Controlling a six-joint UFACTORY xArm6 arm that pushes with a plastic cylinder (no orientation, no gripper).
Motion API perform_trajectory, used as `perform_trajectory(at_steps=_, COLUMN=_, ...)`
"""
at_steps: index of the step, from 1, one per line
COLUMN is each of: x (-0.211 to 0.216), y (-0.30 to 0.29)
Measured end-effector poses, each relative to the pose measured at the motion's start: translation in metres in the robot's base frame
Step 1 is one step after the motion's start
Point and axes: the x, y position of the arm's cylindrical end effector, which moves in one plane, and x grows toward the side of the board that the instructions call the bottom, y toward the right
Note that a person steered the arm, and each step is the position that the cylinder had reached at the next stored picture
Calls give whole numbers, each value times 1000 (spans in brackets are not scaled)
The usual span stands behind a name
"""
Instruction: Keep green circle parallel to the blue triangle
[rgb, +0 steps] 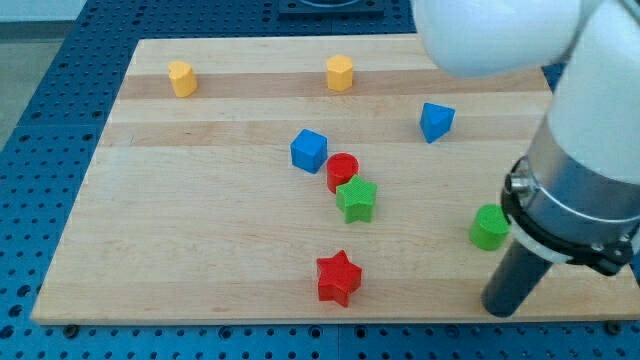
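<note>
On the wooden board (200, 200) my arm fills the view's right, and its rod, which has no jaws to open or close, ends in my tip (497, 311) low and just right of the green circle (489, 227), near it but seemingly not touching. The blue triangle (436, 121) sits well above the circle toward the view's top, slightly left, with the blue cube (309, 150), red circle (342, 172) and green star (356, 199) clustered mid-board, well left. To line the circle up level with the triangle, I judge I should bring the tip squarely under it and push slowly upward, keeping contact centred so it doesn't roll off sideways
</note>
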Motion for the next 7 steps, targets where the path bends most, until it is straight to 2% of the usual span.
perform_trajectory(at_steps=2, x=-38, y=17)
perform_trajectory(at_steps=4, x=-51, y=15)
perform_trajectory(at_steps=7, x=-147, y=15)
